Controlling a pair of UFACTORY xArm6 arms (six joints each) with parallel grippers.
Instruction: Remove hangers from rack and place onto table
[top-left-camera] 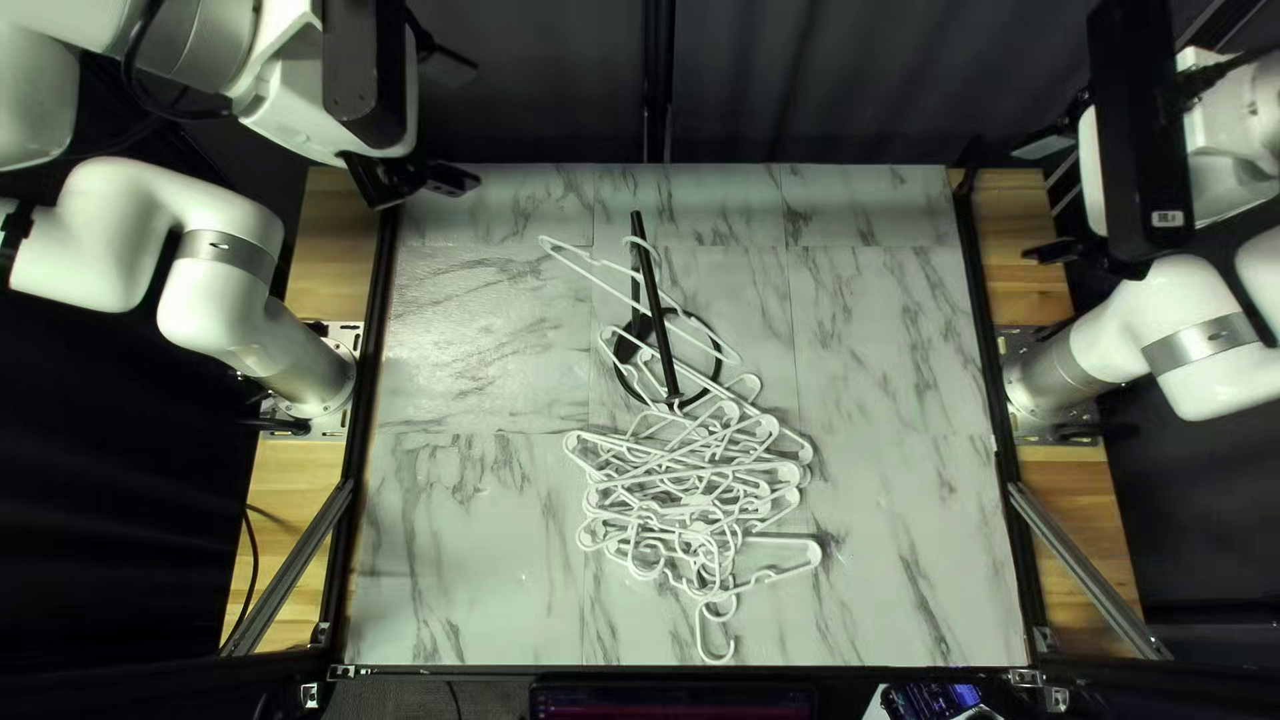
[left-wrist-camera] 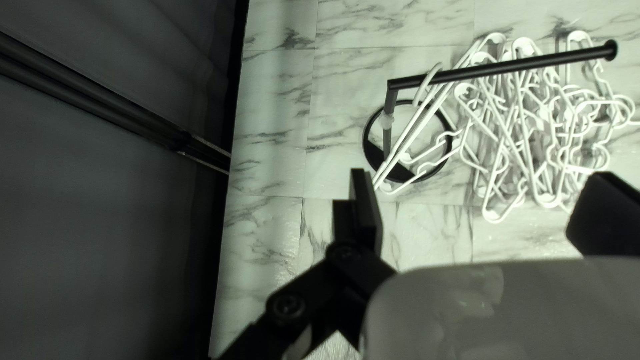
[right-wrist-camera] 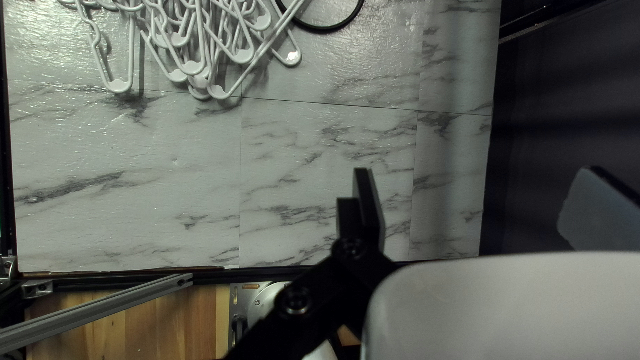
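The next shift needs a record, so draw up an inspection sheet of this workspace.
Surface: marbled tabletop, seams visible
Rack: standing, at least one hanger on its bar
Hanger pile: white, tangled, on the tabletop
Clutter: monitor beyond the near edge
Left end effector: open, holding nothing
Right end effector: open, holding nothing
Cables: thin cable by the tabletop's left side
Surroundings: dark curtain behind

No words or numbers can be read here. A little white sticker (top-left-camera: 1167,218) is stuck on the long black part (top-left-camera: 1134,120) of my right arm (top-left-camera: 1196,340), and it looks like it may have tiny dark marks, but they are too small to make out.
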